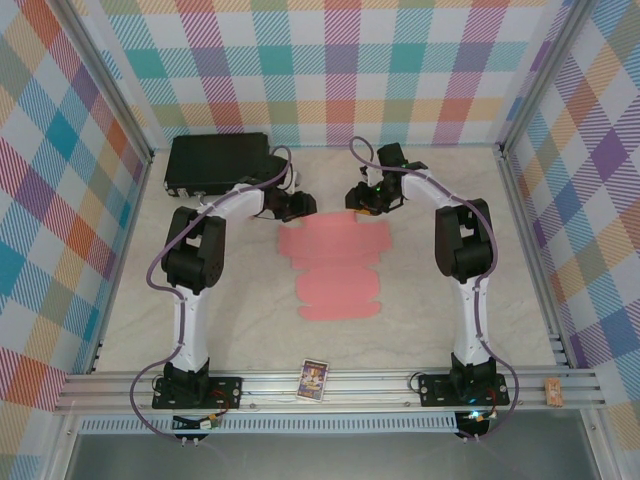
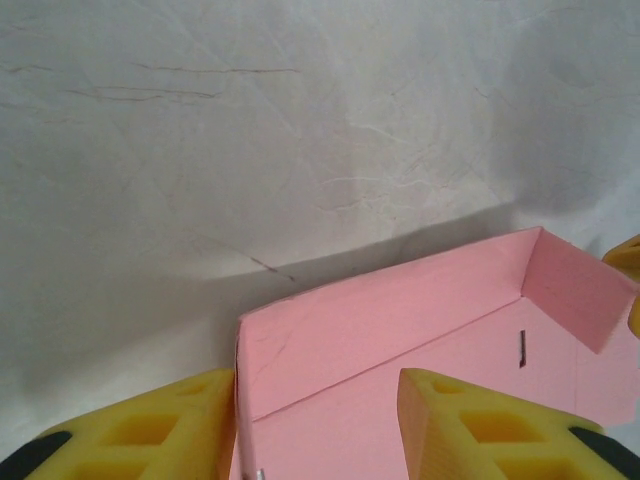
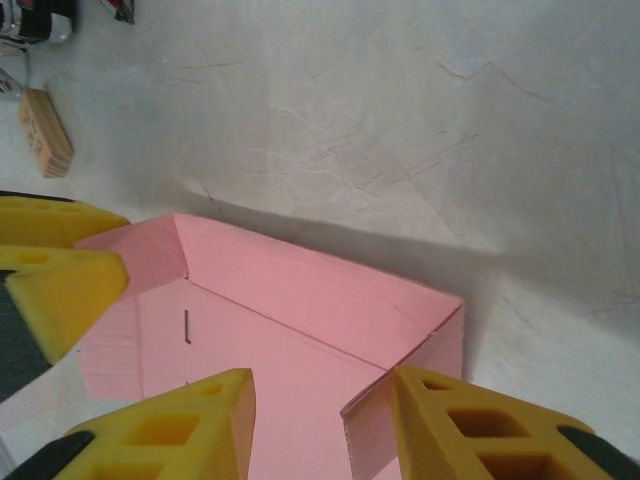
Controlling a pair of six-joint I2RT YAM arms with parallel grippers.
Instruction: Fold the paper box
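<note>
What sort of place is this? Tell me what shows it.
Probably a robot test cell, not a home: black-and-white left arm and right arm bolted to an aluminium rail, checked walls round the pale table, a salmon-pink card sheet.

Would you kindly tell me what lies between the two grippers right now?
The paper box itself: its upturned far flap spans from the left gripper to the right gripper, clearest in both wrist views.
</note>
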